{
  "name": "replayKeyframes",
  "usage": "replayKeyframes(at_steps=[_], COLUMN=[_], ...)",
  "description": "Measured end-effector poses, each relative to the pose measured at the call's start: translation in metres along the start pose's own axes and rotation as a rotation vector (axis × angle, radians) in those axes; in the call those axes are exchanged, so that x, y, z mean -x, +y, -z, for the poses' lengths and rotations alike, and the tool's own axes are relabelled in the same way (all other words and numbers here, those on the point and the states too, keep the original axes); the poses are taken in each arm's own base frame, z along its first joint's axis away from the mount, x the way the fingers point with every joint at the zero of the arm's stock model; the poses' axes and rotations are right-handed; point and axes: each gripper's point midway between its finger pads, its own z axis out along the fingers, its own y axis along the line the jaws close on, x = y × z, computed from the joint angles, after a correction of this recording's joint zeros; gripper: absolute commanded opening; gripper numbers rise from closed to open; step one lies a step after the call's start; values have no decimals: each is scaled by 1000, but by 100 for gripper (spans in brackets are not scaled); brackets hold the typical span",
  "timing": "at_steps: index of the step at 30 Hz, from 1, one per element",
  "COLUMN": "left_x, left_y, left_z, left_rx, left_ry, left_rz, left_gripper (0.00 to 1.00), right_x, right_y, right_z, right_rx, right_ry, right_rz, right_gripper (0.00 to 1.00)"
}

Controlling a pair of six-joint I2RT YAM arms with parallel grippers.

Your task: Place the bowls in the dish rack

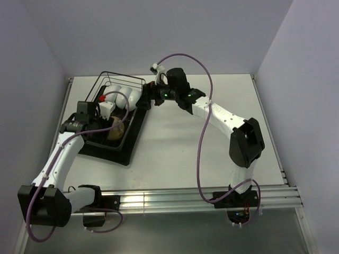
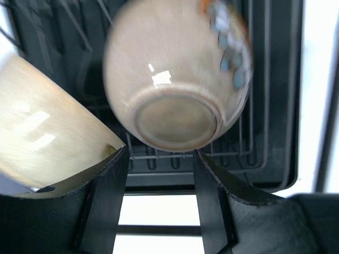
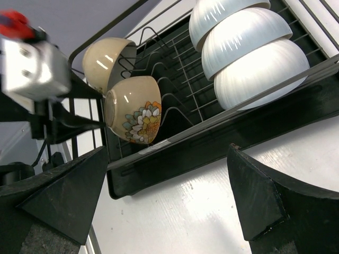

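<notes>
The dish rack (image 1: 125, 80) stands on its black tray at the left of the table. Three white bowls (image 1: 123, 95) stand on edge in its far end, and also show in the right wrist view (image 3: 249, 53). A tan bowl with a flower pattern (image 2: 177, 79) rests on the rack wires, foot toward my left gripper (image 2: 161, 154), which is open with its tips just short of the foot. A plain tan bowl (image 2: 42, 132) leans against the left finger. My right gripper (image 3: 168, 153) is open and empty over the table beside the rack's right side.
The flowered bowl (image 3: 132, 114) and the plain tan bowl (image 3: 103, 58) stand side by side at the rack's near end. The rack's raised wire rail (image 3: 238, 108) and tray edge lie just ahead of the right fingers. White table (image 1: 212, 137) lies to the right.
</notes>
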Motion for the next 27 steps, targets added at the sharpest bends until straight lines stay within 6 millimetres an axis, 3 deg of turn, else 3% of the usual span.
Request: replayKeyframes(at_steps=[7, 13, 19, 24, 27], left_x=[45, 64, 53, 29, 12], left_y=[8, 13, 23, 64, 77], left_z=[34, 53, 63, 66, 63], left_rx=[23, 46, 90, 169, 185], left_ry=[-106, -151, -131, -96, -70], left_rz=[-8, -2, 39, 175, 232], left_gripper=[63, 62, 57, 61, 63], right_x=[0, 1, 1, -2, -3], right_y=[1, 3, 4, 5, 6], right_z=[3, 6, 9, 15, 18], right_rx=[-2, -3, -6, -11, -14], right_ry=[5, 7, 12, 16, 18], right_rz=[5, 15, 22, 29, 31], right_gripper=[100, 100, 100, 100, 100])
